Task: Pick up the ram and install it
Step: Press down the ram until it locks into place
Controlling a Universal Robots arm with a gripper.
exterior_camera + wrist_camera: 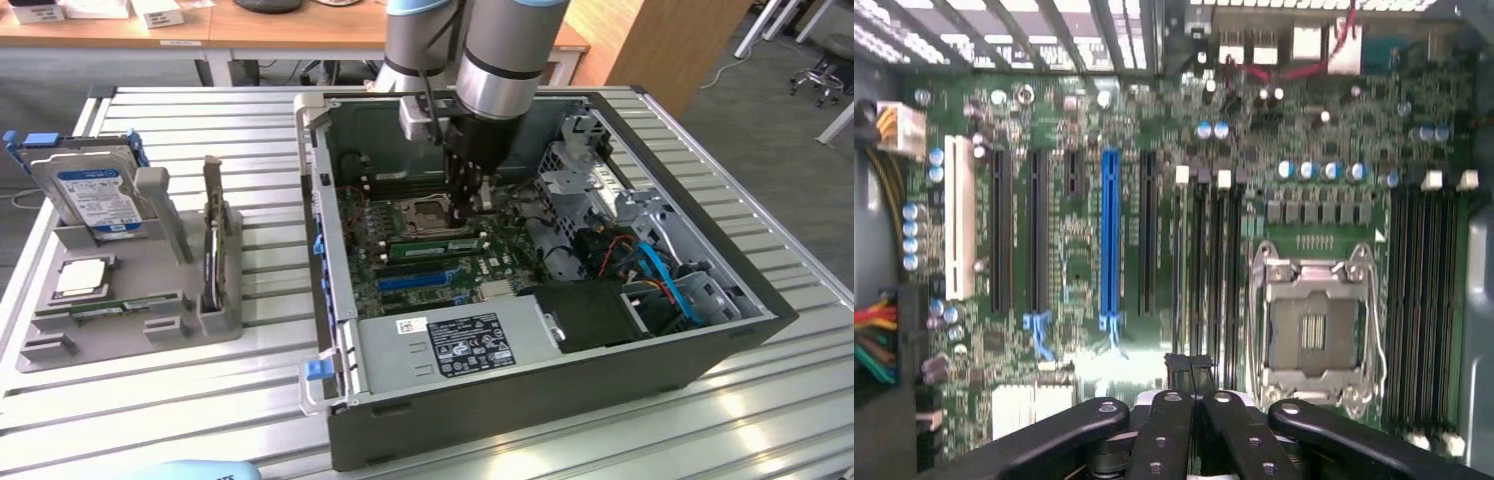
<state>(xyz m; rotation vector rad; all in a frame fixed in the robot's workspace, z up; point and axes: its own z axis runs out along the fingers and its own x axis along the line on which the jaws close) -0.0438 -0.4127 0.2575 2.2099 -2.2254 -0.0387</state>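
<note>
Claw clenched, lowered inside the open computer case on the table, just above the ram in its motherboard slot beside the processor socket.

The ram was a long, thin green stick standing on edge inside the open computer case. It ran lengthwise across the motherboard, just beside the processor socket. The gripper stood with its fingertips closed a little above the stick's upper edge, not touching it.
</note>
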